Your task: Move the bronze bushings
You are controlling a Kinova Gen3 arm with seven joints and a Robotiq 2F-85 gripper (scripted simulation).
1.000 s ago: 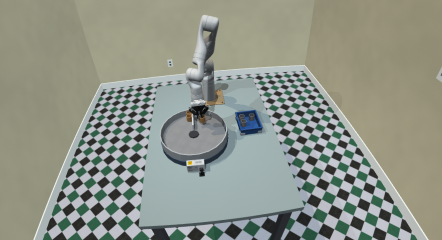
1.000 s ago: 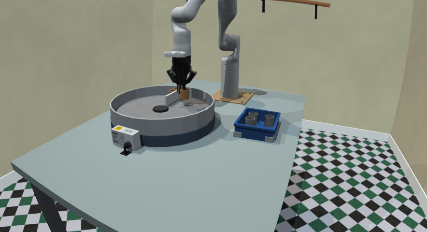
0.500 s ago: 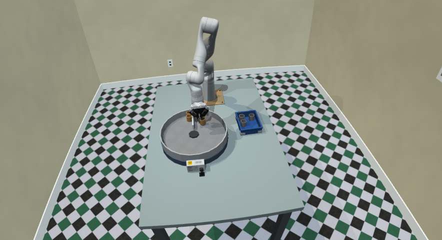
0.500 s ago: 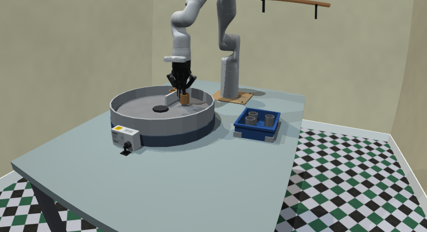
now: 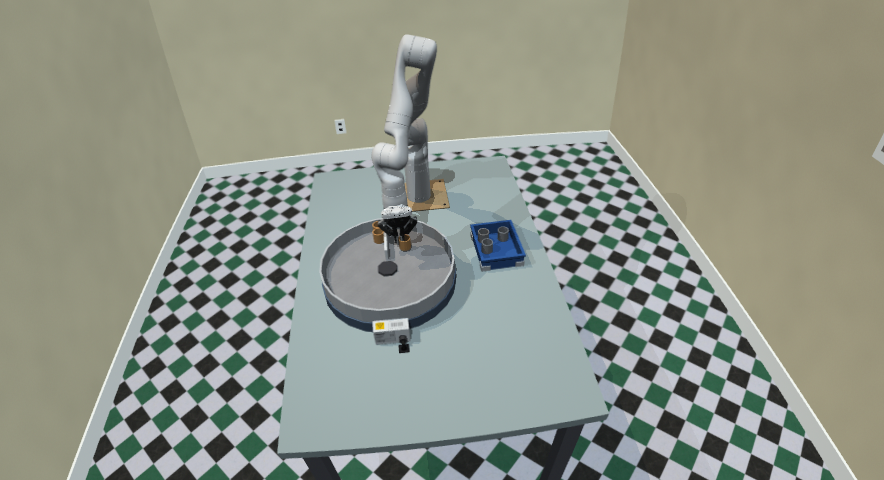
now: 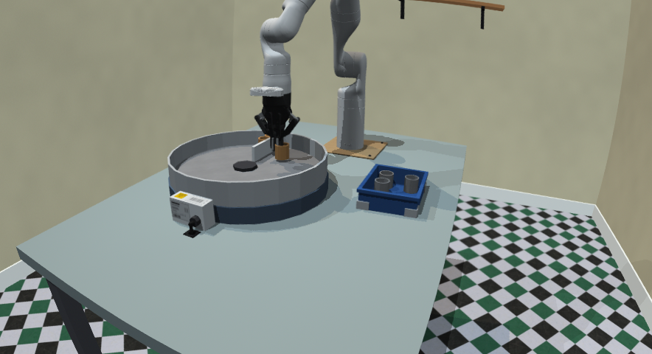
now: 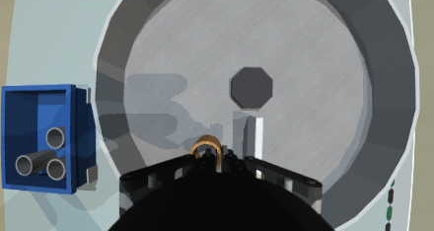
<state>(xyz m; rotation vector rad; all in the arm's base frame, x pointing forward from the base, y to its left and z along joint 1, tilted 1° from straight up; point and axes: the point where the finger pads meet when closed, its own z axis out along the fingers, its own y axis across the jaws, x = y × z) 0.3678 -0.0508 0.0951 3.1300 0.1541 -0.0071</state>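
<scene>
My gripper (image 5: 400,236) (image 6: 277,144) (image 7: 219,152) is shut on the wall of a bronze bushing (image 5: 405,244) (image 6: 282,152) (image 7: 206,140). It holds the bushing upright, low over the turntable's disc (image 5: 364,285) (image 6: 205,169) (image 7: 306,45); I cannot tell whether it touches. Two other bronze bushings, one (image 5: 377,236) in front of the other (image 5: 375,225), stand across the white divider, partly hidden. Three steel bushings (image 5: 503,233) (image 6: 411,184) (image 7: 55,137) are in the blue crate (image 5: 501,259) (image 6: 392,195) (image 7: 71,139); I see no bronze one there.
The dark hub (image 5: 387,268) (image 6: 245,166) (image 7: 252,88) is at the disc's centre. A white divider (image 5: 386,246) (image 6: 262,149) (image 7: 259,144) stands close beside the held bushing. A raised grey wall (image 5: 389,308) (image 6: 246,192) rings the disc. A white box (image 5: 390,331) (image 6: 191,210) stands in front.
</scene>
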